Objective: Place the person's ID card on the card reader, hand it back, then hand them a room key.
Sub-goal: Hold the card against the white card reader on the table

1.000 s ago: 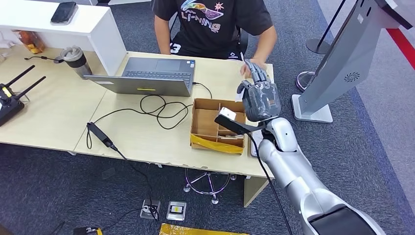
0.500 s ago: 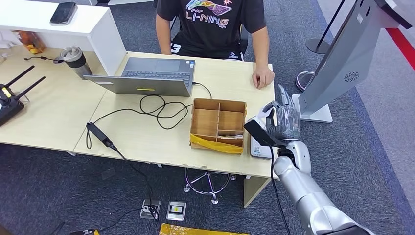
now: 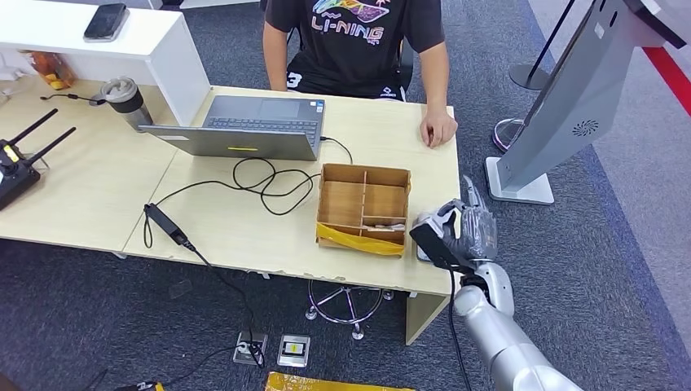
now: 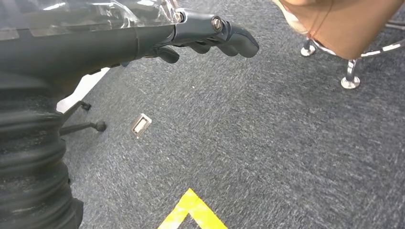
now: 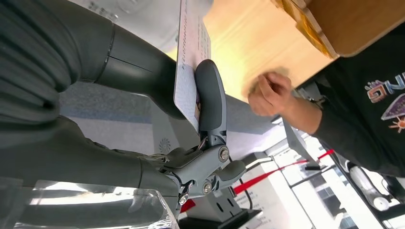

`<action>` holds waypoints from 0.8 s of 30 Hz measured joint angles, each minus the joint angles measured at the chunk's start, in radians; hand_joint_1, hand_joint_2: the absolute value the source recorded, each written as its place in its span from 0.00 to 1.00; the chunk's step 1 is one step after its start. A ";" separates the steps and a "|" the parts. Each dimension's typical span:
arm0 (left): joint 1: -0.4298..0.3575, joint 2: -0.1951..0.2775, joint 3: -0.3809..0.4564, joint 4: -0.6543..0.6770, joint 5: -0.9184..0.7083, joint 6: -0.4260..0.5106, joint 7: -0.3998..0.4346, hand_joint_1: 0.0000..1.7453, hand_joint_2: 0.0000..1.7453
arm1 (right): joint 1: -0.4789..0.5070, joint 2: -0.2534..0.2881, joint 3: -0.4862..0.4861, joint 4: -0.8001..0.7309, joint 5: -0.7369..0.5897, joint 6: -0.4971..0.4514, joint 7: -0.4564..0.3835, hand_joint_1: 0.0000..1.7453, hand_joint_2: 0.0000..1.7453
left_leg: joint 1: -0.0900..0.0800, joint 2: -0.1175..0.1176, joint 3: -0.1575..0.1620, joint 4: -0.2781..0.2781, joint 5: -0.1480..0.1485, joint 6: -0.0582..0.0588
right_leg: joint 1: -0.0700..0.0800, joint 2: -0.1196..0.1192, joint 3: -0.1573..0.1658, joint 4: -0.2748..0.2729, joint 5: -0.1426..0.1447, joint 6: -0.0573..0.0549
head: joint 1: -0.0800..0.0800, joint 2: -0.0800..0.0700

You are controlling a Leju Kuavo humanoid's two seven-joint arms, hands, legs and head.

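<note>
Since the earlier frame the right hand has drawn back from the person's hand to the surface's right edge, fingers clamped on the ID card. Left hand hangs over carpet, fingers loosely curled, holding nothing.

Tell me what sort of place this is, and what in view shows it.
Probably an office or lab set up as a mock reception desk: a person sits behind a desk with a laptop, a kiosk stand rises beside it, and the floor is grey carpet.
</note>
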 joint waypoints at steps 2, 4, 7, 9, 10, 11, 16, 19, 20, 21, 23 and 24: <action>0.000 -0.002 0.001 0.000 0.006 0.015 0.001 0.00 1.00 | 0.010 0.002 0.000 0.002 -0.002 0.005 0.001 1.00 1.00 | 0.000 0.000 0.000 0.000 0.000 0.000 | 0.000 0.000 0.000 0.000 0.000 0.000 | 0.000 0.000; -0.001 -0.004 0.001 0.001 0.008 0.021 0.004 0.00 1.00 | 0.018 0.005 0.000 0.006 -0.004 0.008 0.004 1.00 1.00 | 0.000 0.000 0.000 0.000 0.000 0.000 | 0.000 0.000 0.000 0.000 0.000 0.000 | 0.000 0.000; -0.002 -0.006 0.001 0.002 0.011 0.022 0.006 0.00 1.00 | 0.032 0.010 0.000 0.012 -0.011 0.009 0.013 1.00 1.00 | 0.000 0.000 0.000 0.000 0.000 0.000 | 0.000 0.000 0.000 0.000 0.000 0.000 | 0.000 0.000; -0.003 -0.007 0.001 0.003 0.012 0.022 0.006 0.00 1.00 | 0.040 0.012 0.000 0.016 -0.018 0.010 0.020 1.00 1.00 | 0.000 0.000 0.000 0.000 0.000 0.000 | 0.000 0.000 0.000 0.000 0.000 0.000 | 0.000 0.000; -0.003 -0.008 0.001 0.003 0.013 0.023 0.006 0.00 1.00 | 0.043 0.012 0.000 0.019 -0.021 0.010 0.023 1.00 1.00 | 0.000 0.000 0.000 0.000 0.000 0.000 | 0.000 0.000 0.000 0.000 0.000 0.000 | 0.000 0.000; -0.003 -0.008 0.001 0.003 0.013 0.024 0.006 0.00 1.00 | 0.045 0.012 0.000 0.021 -0.025 0.010 0.026 1.00 1.00 | 0.000 0.000 0.000 0.000 0.000 0.000 | 0.000 0.000 0.000 0.000 0.000 0.000 | 0.000 0.000; -0.005 -0.011 0.002 0.004 0.016 0.034 0.006 0.00 1.00 | 0.049 0.012 0.000 0.032 -0.048 0.014 0.034 1.00 1.00 | 0.000 0.000 0.000 0.000 0.000 0.000 | 0.000 0.000 0.000 0.000 0.000 0.000 | 0.000 0.000; -0.005 -0.011 0.002 0.004 0.016 0.035 0.006 0.00 1.00 | 0.049 0.012 0.000 0.033 -0.064 0.015 0.035 1.00 1.00 | 0.000 0.000 0.000 0.000 0.000 0.000 | 0.000 0.000 0.000 0.000 0.000 0.000 | 0.000 0.000; -0.005 -0.012 0.002 0.004 0.016 0.035 0.006 0.00 1.00 | 0.049 0.012 0.000 0.034 -0.070 0.015 0.034 1.00 1.00 | 0.000 0.000 0.000 0.000 0.000 0.000 | 0.000 0.000 0.000 0.000 0.000 0.000 | 0.000 0.000; -0.006 -0.012 0.002 0.005 0.016 0.035 0.006 0.00 1.00 | 0.049 0.012 -0.001 0.034 -0.076 0.015 0.034 1.00 1.00 | 0.000 0.000 0.000 0.000 0.000 0.000 | 0.000 0.000 0.000 0.000 0.000 0.000 | 0.000 0.000; -0.006 -0.013 0.002 0.005 0.016 0.035 0.006 0.00 1.00 | 0.049 0.012 -0.001 0.035 -0.085 0.015 0.033 1.00 1.00 | 0.000 0.000 0.000 0.000 0.000 0.000 | 0.000 0.000 0.000 0.000 0.000 0.000 | 0.000 0.000; -0.006 -0.014 0.002 0.005 0.016 0.035 0.006 0.00 1.00 | 0.049 0.012 -0.001 0.036 -0.089 0.015 0.033 1.00 1.00 | 0.000 0.000 0.000 0.000 0.000 0.000 | 0.000 0.000 0.000 0.000 0.000 0.000 | 0.000 0.000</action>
